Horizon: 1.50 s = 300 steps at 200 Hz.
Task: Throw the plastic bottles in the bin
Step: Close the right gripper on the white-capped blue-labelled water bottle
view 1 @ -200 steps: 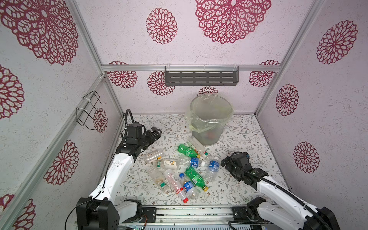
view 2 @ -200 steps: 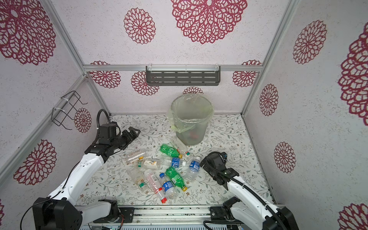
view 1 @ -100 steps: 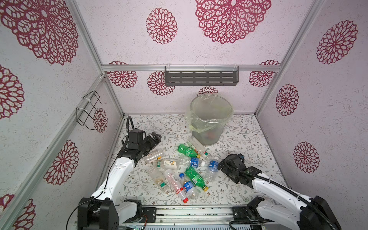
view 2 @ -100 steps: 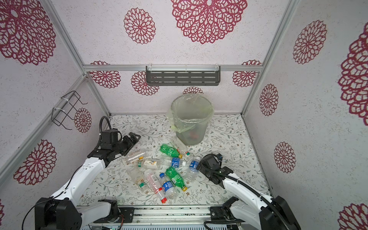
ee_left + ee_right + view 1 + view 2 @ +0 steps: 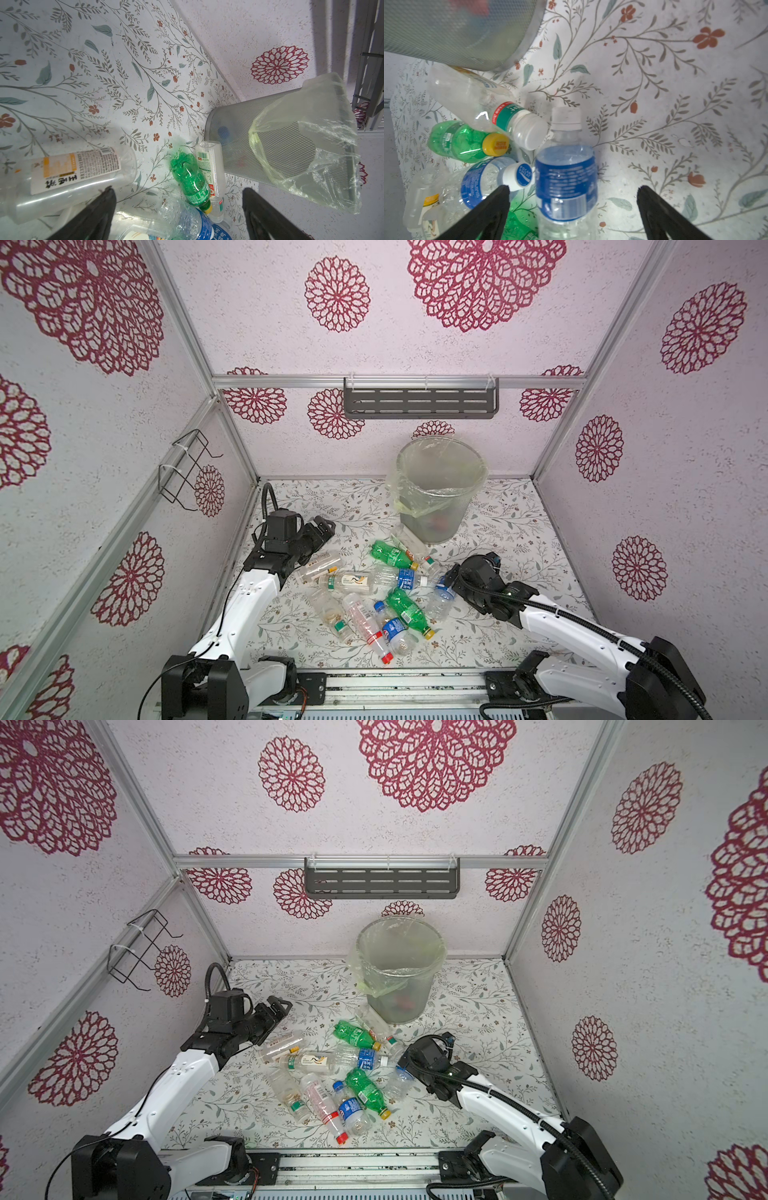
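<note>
The plastic bottles [image 5: 353, 580] lie on their sides in a jumbled heap in the middle of the flowery surface [image 5: 519, 526], a bit nearer the front edge. Most are clear and two are green. None of this heap is in the bin yet.

The one nearest to being picked up is a clear bottle with a blue label and a white cap [image 5: 566, 182], on the right side of the heap. It looks empty, so I think it is very light. The thin plastic would likely squash if squeezed hard. Its round, shiny side could slip or roll away. The best place to hold it is probably across the middle, on the label, not on the thin neck.

The round grey wire-mesh bin with a yellowish bag [image 5: 436, 522] stands upright near the middle of the far edge, just behind the heap. Something red and blue shows through the mesh at the bottom, but I cannot tell what it is.

The right gripper [image 5: 573, 188] is spread wide, with one finger on each side of the blue-label bottle. It is not pinching it. The left gripper [image 5: 325, 526] is at the left side of the heap. It is spread wide too and holds nothing, close to a clear bottle with an orange and white label [image 5: 79, 172].

Further out, a dark slotted shelf [image 5: 419, 404] hangs on the back wall, and a black wire rack [image 5: 187, 468] hangs on the left wall.
</note>
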Each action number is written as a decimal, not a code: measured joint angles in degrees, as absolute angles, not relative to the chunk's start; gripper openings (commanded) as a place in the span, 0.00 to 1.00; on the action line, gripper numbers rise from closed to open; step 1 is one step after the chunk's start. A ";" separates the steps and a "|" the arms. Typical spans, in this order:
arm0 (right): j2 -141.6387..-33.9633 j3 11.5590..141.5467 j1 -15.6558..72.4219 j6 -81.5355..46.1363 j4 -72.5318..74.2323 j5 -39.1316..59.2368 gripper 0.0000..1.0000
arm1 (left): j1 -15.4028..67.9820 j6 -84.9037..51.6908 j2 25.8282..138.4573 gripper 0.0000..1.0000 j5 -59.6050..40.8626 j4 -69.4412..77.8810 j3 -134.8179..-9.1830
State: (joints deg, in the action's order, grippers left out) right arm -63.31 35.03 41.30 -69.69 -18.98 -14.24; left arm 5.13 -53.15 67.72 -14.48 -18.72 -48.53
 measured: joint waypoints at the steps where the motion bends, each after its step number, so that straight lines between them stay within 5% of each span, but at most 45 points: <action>1: -63.42 35.20 41.43 -69.67 -18.96 -14.37 0.99 | 5.13 -53.15 67.72 0.97 -14.48 -18.72 -48.53; 211: -75.24 36.84 49.36 -75.09 -15.38 -15.88 0.84 | 3.31 -52.29 66.57 0.97 -14.09 -20.88 -47.79; 300: -75.66 34.04 49.56 -76.58 -12.10 -15.81 0.66 | 2.94 -52.27 66.54 0.97 -14.35 -20.86 -47.62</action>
State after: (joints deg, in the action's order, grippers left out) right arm -75.66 34.04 49.56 -76.58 -12.10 -15.81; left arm 2.94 -52.27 66.54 -14.35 -20.86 -47.62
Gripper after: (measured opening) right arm 0.687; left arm 0.974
